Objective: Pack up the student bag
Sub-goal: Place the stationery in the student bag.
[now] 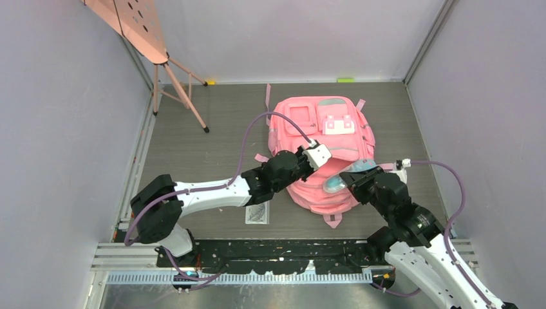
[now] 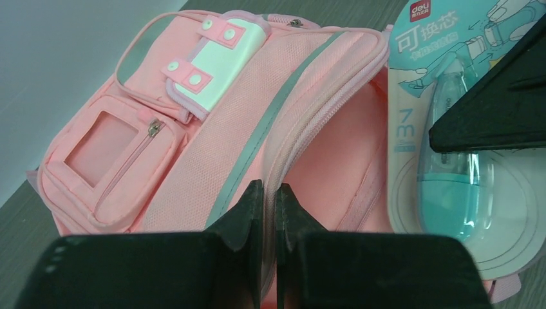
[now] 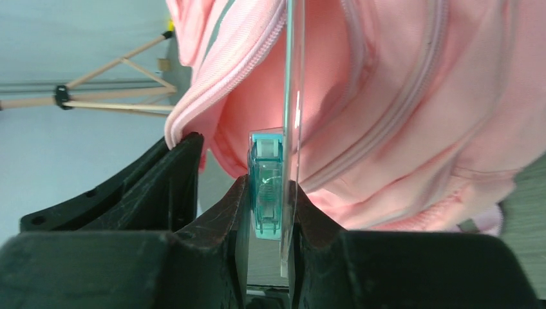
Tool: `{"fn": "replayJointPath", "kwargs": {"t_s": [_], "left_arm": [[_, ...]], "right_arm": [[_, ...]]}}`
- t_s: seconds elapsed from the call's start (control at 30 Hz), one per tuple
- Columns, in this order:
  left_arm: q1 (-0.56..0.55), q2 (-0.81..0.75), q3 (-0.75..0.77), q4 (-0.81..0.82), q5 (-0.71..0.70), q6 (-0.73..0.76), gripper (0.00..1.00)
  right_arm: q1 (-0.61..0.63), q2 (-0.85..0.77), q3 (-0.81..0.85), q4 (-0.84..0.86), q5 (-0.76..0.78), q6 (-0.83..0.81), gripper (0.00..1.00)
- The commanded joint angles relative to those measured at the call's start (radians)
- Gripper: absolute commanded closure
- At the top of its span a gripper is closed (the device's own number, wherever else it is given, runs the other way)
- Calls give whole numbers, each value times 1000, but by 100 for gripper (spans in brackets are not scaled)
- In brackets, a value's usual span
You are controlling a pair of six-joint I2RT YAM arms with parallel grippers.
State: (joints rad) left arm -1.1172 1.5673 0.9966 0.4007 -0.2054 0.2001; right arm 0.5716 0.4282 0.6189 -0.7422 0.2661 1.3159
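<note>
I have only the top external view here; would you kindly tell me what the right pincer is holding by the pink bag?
Observer: The right pincer is shut on a teal correction tape inside a clear blister pack.
Operator: Thanks. Is the bag open there?
Observer: Yes, the student bag has its zip parted, and the pack points edge-on into that gap.
Operator: And the left pincer?
Observer: The left pincer is shut, pinching the zip edge of the opening.

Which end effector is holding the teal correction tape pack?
The right end effector, clamped on the correction tape pack; the left end effector instead pinches the open edge of the student bag.
</note>
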Motion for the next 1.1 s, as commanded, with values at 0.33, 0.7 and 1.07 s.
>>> {"fn": "replayJointPath", "kwargs": {"t_s": [0.33, 0.7, 1.07], "left_arm": [[-5, -77, 126, -7, 66, -86, 100], [-6, -75, 140, -43, 120, -163, 100], [-4, -72, 147, -87, 93, -183, 100]], "right_arm": [[1, -51, -195, 462, 132, 189, 100], [2, 245, -332, 802, 293, 292, 100], [5, 615, -263, 1064, 381, 213, 79]]}}
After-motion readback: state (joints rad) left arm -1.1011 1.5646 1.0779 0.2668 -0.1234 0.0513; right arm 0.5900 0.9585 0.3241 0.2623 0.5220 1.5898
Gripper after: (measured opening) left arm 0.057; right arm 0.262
